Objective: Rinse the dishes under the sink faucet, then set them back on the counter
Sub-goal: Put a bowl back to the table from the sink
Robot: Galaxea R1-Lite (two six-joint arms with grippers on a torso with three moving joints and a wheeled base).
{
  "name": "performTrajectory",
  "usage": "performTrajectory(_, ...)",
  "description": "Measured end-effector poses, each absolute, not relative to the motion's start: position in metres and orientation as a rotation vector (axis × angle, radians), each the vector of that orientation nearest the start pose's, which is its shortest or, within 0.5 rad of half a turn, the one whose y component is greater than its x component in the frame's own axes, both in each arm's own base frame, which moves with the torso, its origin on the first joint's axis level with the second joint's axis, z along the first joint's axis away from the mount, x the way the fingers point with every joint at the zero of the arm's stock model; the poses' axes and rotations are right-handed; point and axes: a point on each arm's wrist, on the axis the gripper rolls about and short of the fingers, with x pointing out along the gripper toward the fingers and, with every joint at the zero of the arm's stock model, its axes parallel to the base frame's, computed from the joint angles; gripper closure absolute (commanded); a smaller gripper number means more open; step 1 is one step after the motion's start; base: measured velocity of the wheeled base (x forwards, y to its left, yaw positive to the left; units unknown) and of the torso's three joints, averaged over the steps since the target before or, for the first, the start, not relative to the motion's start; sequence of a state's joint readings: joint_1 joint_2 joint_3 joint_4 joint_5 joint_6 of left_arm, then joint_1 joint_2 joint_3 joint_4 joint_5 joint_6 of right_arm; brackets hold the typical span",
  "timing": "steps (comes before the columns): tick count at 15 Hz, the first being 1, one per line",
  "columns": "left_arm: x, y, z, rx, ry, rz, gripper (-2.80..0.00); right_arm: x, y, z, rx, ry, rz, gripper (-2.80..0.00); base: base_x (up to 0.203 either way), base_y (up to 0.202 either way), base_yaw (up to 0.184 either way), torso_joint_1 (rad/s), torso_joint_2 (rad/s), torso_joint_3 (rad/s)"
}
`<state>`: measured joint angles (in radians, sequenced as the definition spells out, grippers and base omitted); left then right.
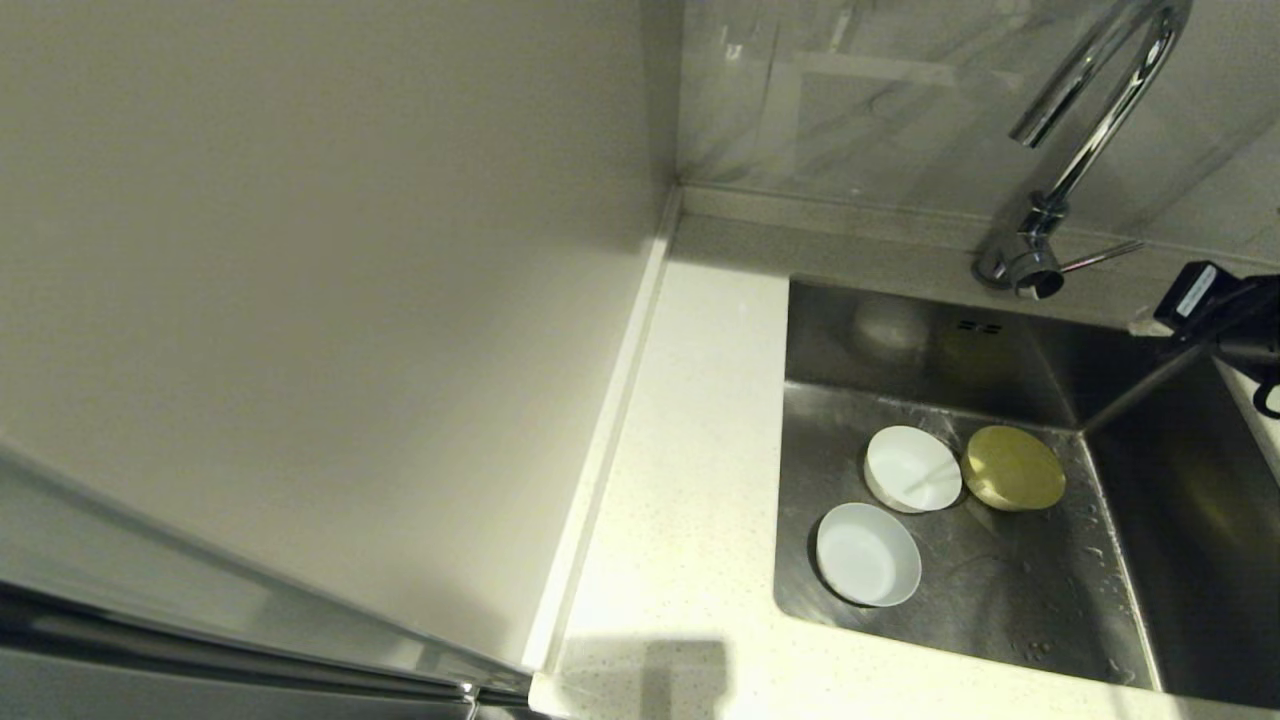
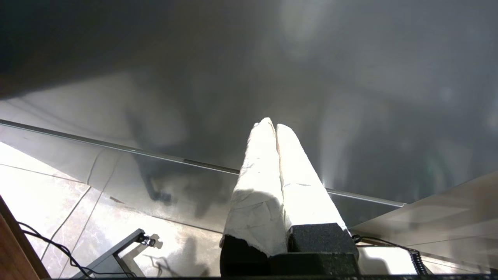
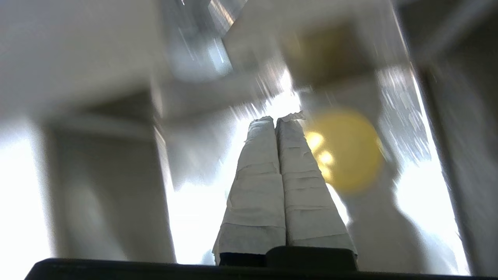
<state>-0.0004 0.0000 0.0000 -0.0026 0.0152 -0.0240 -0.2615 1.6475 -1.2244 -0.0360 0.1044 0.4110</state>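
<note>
Three bowls lie on the floor of the steel sink (image 1: 1000,620). The pale blue-grey bowl (image 1: 868,553) sits upright nearest the front-left corner. Behind it the white bowl (image 1: 912,468) and the yellow bowl (image 1: 1013,468) lie side by side, almost touching. The chrome faucet (image 1: 1090,130) arches over the back rim, its thin lever (image 1: 1100,258) pointing right. My right arm (image 1: 1215,305) reaches in above the sink's right rim. My right gripper (image 3: 276,118) is shut and empty, with the yellow bowl (image 3: 350,151) beyond its tips. My left gripper (image 2: 275,123) is shut and empty, low down beside a cabinet front.
The speckled white counter (image 1: 690,450) runs along the sink's left and front, bounded by a raised edge strip (image 1: 610,430) and a cream wall panel (image 1: 300,250). Two overflow slots (image 1: 979,326) mark the sink's back wall. Water drops dot the sink floor.
</note>
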Motion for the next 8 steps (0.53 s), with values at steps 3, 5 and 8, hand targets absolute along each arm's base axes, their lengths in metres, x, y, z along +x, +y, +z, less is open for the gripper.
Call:
performTrajectory(3, -0.023, 0.0, 0.076, -0.024, -0.003, 0.015, 0.0, 0.265, -0.067, 0.219, 0.322, 0.533, -0.176, 0.0, 0.0, 0.0, 0.0, 0.0, 0.0, 0.0)
performTrajectory(5, -0.023, 0.0, 0.076, -0.024, -0.003, 0.015, 0.0, 0.244, -0.059, 0.207, 0.206, 0.625, -0.066, 0.0, 0.0, 0.0, 0.0, 0.0, 0.0, 0.0)
performTrajectory(8, -0.023, 0.0, 0.076, -0.024, -0.003, 0.015, 0.0, 0.232, -0.055, 0.202, -0.001, 0.656, 0.038, 0.0, 0.0, 0.0, 0.0, 0.0, 0.0, 0.0)
